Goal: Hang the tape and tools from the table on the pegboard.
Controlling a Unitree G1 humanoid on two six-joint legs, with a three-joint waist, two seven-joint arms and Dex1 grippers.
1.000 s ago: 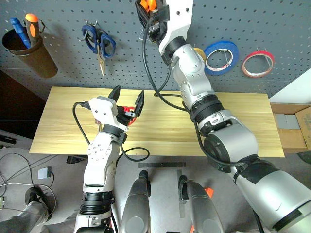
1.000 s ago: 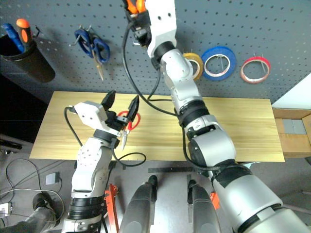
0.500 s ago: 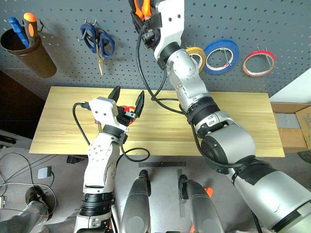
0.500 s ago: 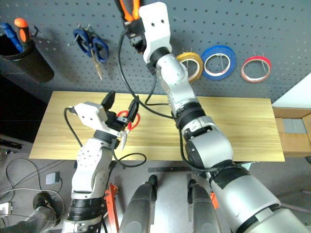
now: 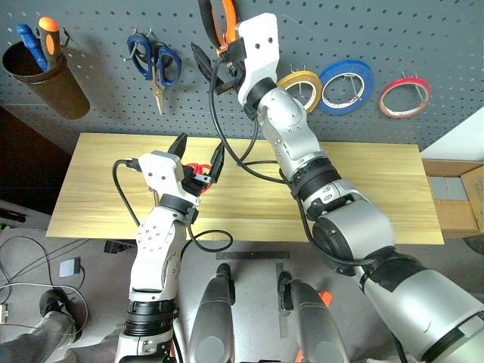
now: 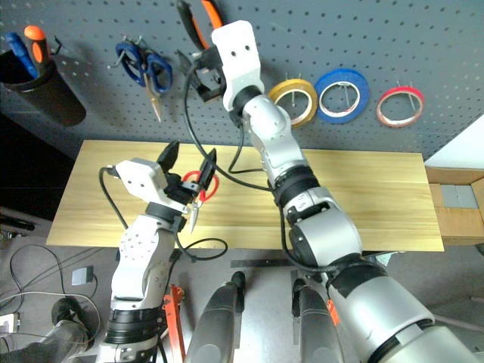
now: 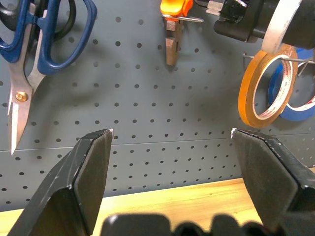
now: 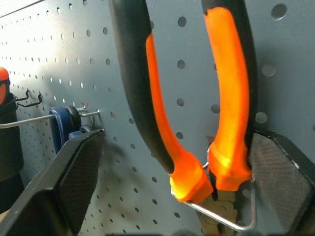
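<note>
The right gripper (image 8: pixel 172 187) stood apart around the orange-and-black-handled pliers (image 8: pixel 197 113), which hung between its fingers from a wire hook on the dark grey pegboard (image 5: pixel 423 30). A careless withdrawal could dislodge them. The left gripper (image 5: pixel 198 157) stood apart above the red-handled scissors (image 6: pixel 198 189).

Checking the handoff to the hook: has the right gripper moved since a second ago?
Yes. The right gripper has shifted slightly but is still around the orange-handled pliers, and it is now open.
</note>
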